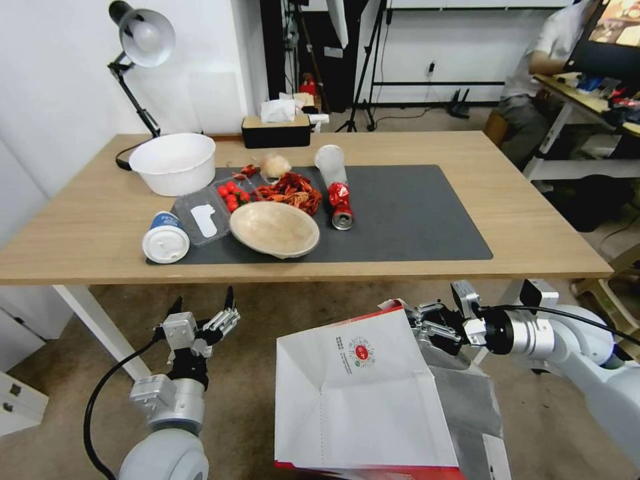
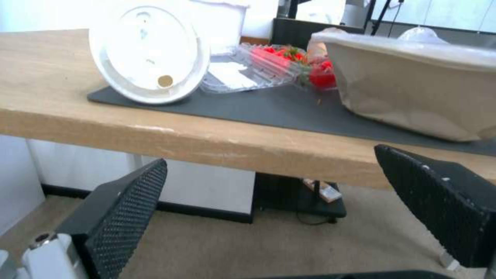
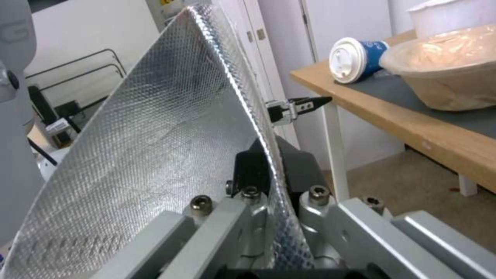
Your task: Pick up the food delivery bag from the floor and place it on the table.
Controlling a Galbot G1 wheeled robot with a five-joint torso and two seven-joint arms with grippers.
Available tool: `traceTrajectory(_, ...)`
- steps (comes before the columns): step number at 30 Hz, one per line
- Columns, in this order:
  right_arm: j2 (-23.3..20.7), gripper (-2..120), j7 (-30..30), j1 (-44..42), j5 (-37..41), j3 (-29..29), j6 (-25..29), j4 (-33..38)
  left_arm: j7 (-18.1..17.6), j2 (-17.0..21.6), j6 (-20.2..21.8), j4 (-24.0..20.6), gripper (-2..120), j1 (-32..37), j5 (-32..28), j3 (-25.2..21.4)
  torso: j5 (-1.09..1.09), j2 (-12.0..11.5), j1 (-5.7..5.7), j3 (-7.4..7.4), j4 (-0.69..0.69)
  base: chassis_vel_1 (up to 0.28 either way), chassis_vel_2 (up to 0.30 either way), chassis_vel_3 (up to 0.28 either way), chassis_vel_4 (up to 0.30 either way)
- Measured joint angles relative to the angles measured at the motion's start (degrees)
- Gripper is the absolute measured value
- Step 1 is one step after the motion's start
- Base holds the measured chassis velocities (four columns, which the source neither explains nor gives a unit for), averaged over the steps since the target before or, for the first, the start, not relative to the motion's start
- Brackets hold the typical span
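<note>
Right gripper (image 1: 427, 327) fingers clamp the food delivery bag (image 1: 360, 393) at its rim, keeping it hanging below bench (image 1: 87, 227) edge; left gripper (image 1: 203, 320) idle, fingers spread, empty.

I am in a work room, like a lab or office. I see a long wood table (image 1: 100, 220) with a grey mat (image 1: 413, 213), a desk lamp (image 1: 143, 40) and a tissue box (image 1: 275, 130). Behind it stand black tripods (image 1: 365, 67) with cables. A person sits at another desk (image 1: 587, 100) with a screen (image 1: 610, 33). The floor (image 1: 267, 320) is worn carpet.
</note>
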Motion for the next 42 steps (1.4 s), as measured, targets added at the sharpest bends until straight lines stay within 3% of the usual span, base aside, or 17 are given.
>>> traceTrajectory(33, 0.02, 0, 0.47, -0.16, 0.22, -0.04, 0.08, 0.51, 0.39, -0.09, -0.11, -0.85, 100, 0.6, -0.21, -0.21, 0.0, 9.34, 4.09, 5.25, 0.0, 0.0, 0.0, 0.0, 0.0)
traceTrajectory(42, 0.13, 0, 0.51, -0.17, 0.36, 0.03, 0.08, 0.59, 1.3, -0.02, -0.61, -0.79, 100, 0.71, -0.24, -0.34, 0.0, 9.81, 4.29, 5.54, 0.0, 0.0, 0.0, 0.0, 0.0)
